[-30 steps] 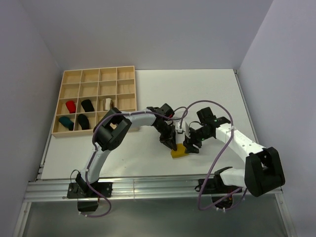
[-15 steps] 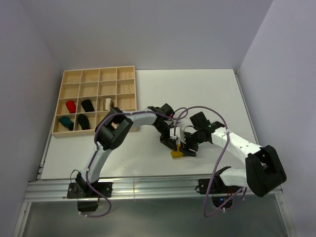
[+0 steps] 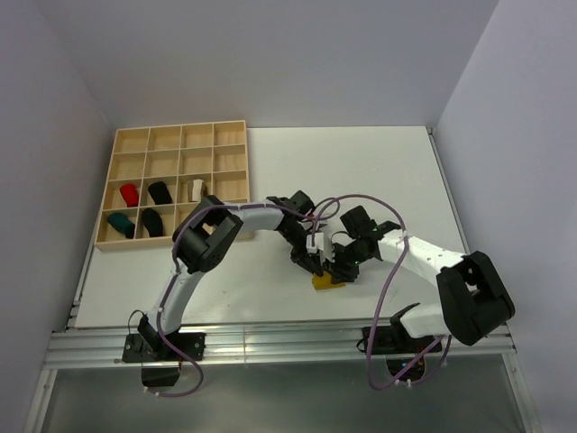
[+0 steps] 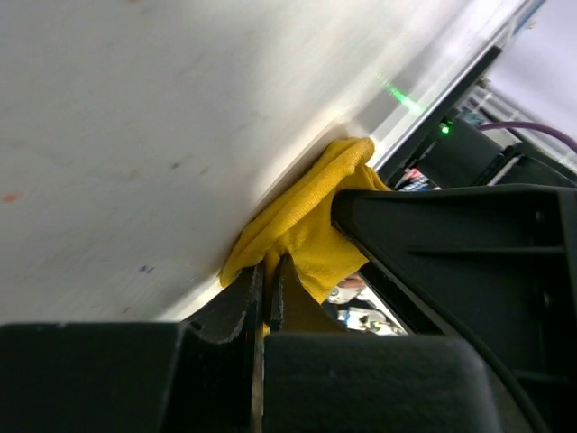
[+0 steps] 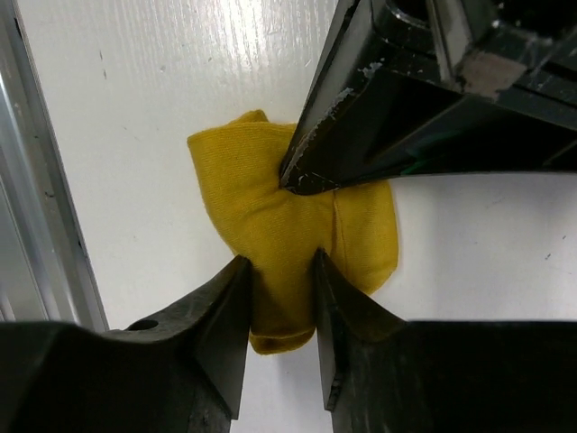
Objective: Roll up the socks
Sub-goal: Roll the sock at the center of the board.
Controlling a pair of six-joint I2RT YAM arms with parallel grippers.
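Mustard sock [image 5: 236, 180] on white table [image 5: 135, 81], left tool [image 4: 268, 272] and right tool [image 5: 281, 271] each clamped on its fabric.

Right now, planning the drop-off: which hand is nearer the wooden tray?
Left. The left hand is on the yellow sock's side facing the tray; the right hand grips the sock's far side, farther right.

Soft, even light falls from above. The white table [image 3: 388, 162] is bright without harsh glare, and shadows on it are faint. The overhead view is sharp. At the left wrist, the left gripper [image 4: 267, 271] is a dark blur and a green streak [image 4: 397, 92] smears the tabletop. The mustard yellow sock [image 5: 270, 207] is crisp at the right wrist.
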